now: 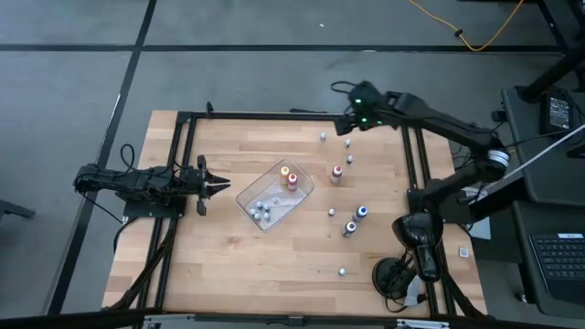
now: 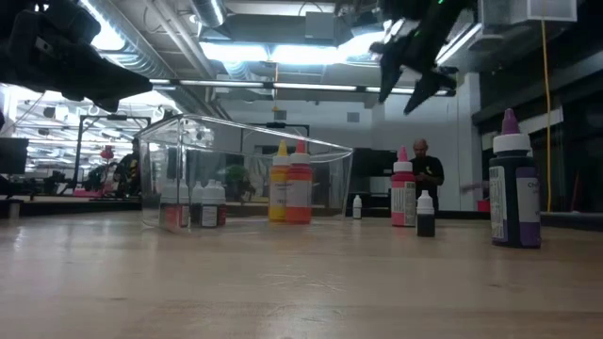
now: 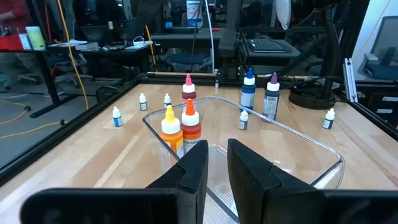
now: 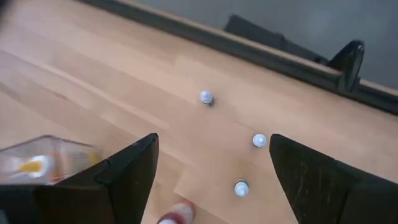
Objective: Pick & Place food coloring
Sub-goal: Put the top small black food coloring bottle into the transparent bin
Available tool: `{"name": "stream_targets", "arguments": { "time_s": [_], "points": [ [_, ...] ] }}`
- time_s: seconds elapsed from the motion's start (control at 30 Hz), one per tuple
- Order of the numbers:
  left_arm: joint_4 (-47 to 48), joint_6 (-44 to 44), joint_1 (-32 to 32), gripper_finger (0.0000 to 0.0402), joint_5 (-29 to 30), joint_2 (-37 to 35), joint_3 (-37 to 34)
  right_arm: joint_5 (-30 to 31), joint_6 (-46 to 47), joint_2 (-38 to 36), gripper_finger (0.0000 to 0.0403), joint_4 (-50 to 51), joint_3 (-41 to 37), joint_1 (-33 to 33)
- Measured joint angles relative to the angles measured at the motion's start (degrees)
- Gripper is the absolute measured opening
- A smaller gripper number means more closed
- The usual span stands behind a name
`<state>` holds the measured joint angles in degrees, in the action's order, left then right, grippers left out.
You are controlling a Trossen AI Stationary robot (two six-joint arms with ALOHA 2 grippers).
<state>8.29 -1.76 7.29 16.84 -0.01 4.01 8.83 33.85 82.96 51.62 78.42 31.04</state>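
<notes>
A pale wooden counter (image 1: 274,265) sits on a grey floor, with a workshop room behind it. The right hand (image 1: 348,123) hangs above the counter's far edge, fingers spread wide and empty, over three small white-capped bottles (image 4: 241,188). A pink-capped bottle (image 1: 336,174) stands nearer the middle. Beside it the clear tray (image 1: 302,196) holds yellow and orange bottles (image 1: 289,175) and several small ones. The left hand (image 1: 222,185), fingers closed on nothing, waits just beside the tray. Blue and purple bottles (image 1: 356,219) stand on the counter apart from the tray.
</notes>
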Motion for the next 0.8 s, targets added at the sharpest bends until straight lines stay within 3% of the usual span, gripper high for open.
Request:
{"name": "stream_targets", "arguments": {
  "time_s": [0.3,0.8],
  "points": [
    [0.02,0.0,-0.02,0.0053,0.0,0.0,0.0,0.06,0.17,11.72,0.0307,0.69,0.28,3.67],
    [0.01,0.0,0.0,0.0061,0.0,0.0,0.0,-1.01,0.5,23.64,0.0307,1.46,0.27,7.69]
  ]
}}
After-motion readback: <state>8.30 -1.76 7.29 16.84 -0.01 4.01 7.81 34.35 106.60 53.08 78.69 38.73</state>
